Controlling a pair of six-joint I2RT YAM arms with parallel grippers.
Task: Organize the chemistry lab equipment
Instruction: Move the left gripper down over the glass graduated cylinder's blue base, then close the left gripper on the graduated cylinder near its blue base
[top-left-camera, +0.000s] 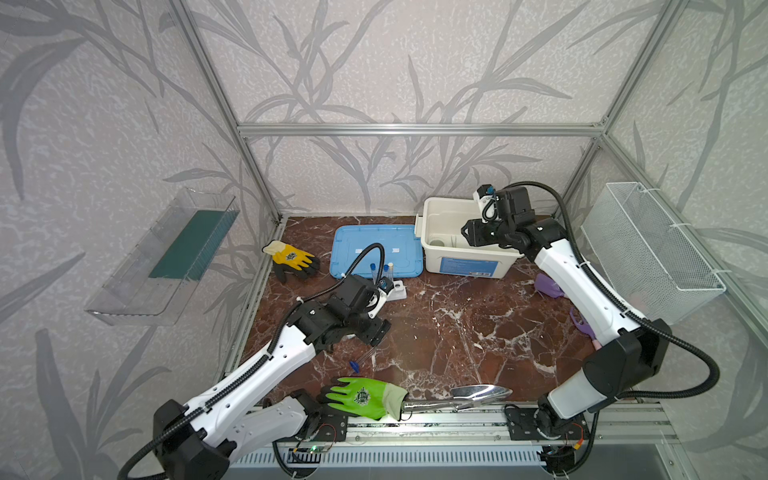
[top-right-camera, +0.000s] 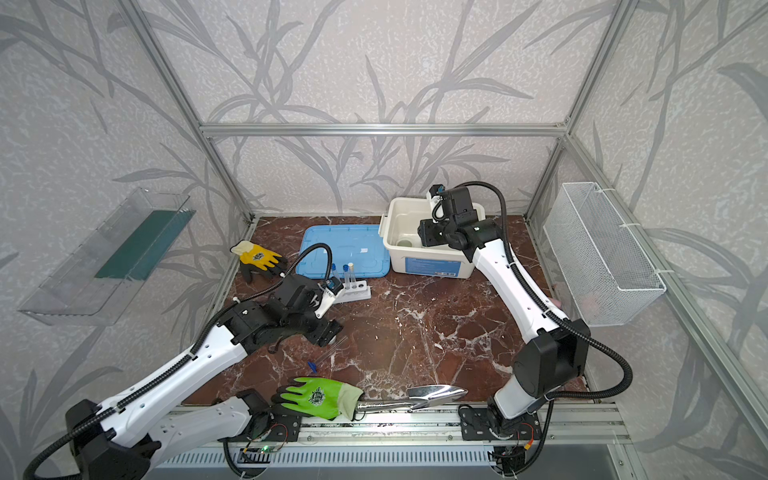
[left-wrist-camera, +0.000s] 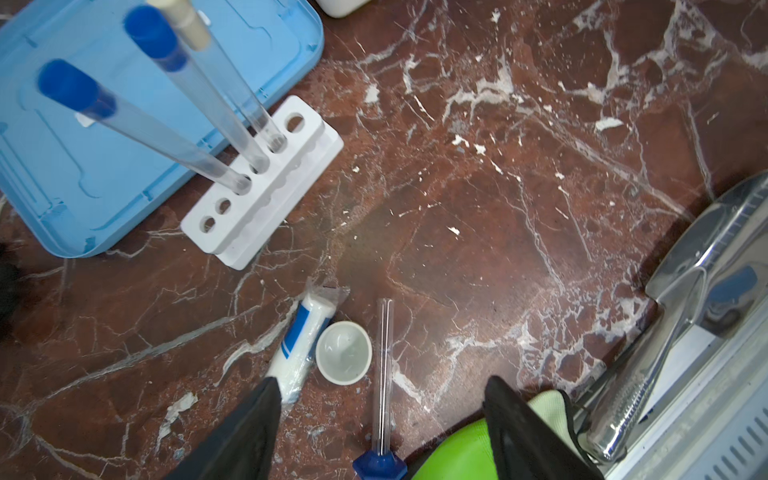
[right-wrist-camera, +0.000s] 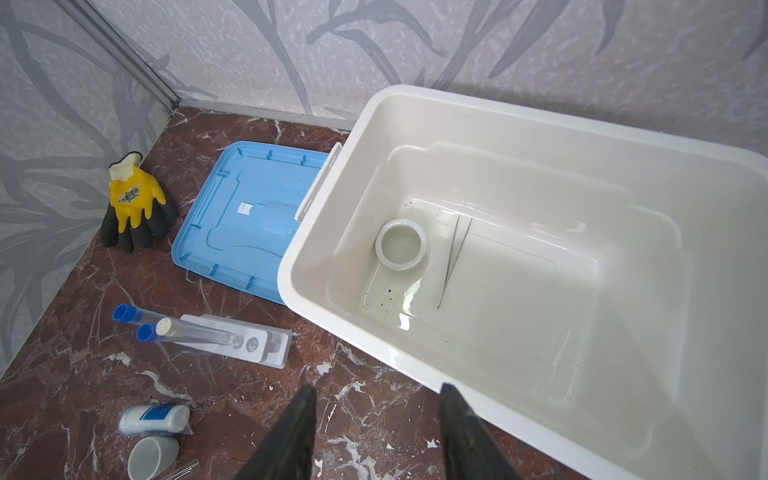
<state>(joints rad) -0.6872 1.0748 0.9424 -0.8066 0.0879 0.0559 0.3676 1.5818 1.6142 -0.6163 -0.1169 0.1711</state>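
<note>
A white six-hole rack (left-wrist-camera: 266, 187) (top-left-camera: 398, 290) stands on the marble by the blue lid, holding three test tubes (left-wrist-camera: 195, 87), two blue-capped and one white-capped. A blue-based measuring cylinder (left-wrist-camera: 384, 374) (top-left-camera: 360, 360) lies flat on the marble. My left gripper (left-wrist-camera: 382, 380) (top-left-camera: 376, 332) hovers over it, open, a finger either side. Just beyond lie a small bottle (left-wrist-camera: 301, 345) and a cup (left-wrist-camera: 343, 352). My right gripper (right-wrist-camera: 378, 388) (top-left-camera: 469, 237) is open and empty above the front rim of the white box (right-wrist-camera: 519, 120). Inside the box are a small white bowl (right-wrist-camera: 401, 244) and tweezers (right-wrist-camera: 453, 257).
The blue lid (top-left-camera: 374, 249) lies left of the box, with a yellow glove (top-left-camera: 291, 257) beyond it. A green glove (top-left-camera: 361, 397) and a metal trowel (top-left-camera: 478, 395) lie at the front edge. Purple items (top-left-camera: 548, 284) sit by the right arm. A wire basket (top-left-camera: 648, 245) hangs right, a clear shelf (top-left-camera: 166, 257) left.
</note>
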